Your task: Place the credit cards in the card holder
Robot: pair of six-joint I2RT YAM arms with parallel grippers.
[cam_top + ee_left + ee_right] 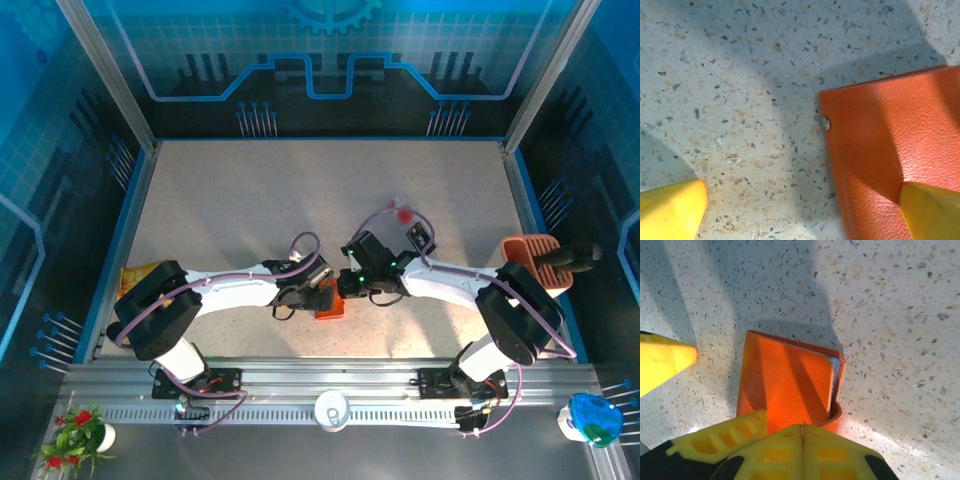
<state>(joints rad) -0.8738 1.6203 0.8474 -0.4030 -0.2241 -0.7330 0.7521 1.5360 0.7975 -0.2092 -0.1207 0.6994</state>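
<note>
One wallet: pebbled orange leather, rounded corners, metal snap, flat on speckled table. Left gripper wide, straddling its edge; right gripper closed against it.

The card holder lies flat and folded shut on the speckled table, near the middle of its near half. Its cover is orange-red grained leather with rounded corners. A small metal snap stud sits at one edge. Along the open side a pale blue-grey inner layer peeks out; whether that is a card cannot be told.
</note>
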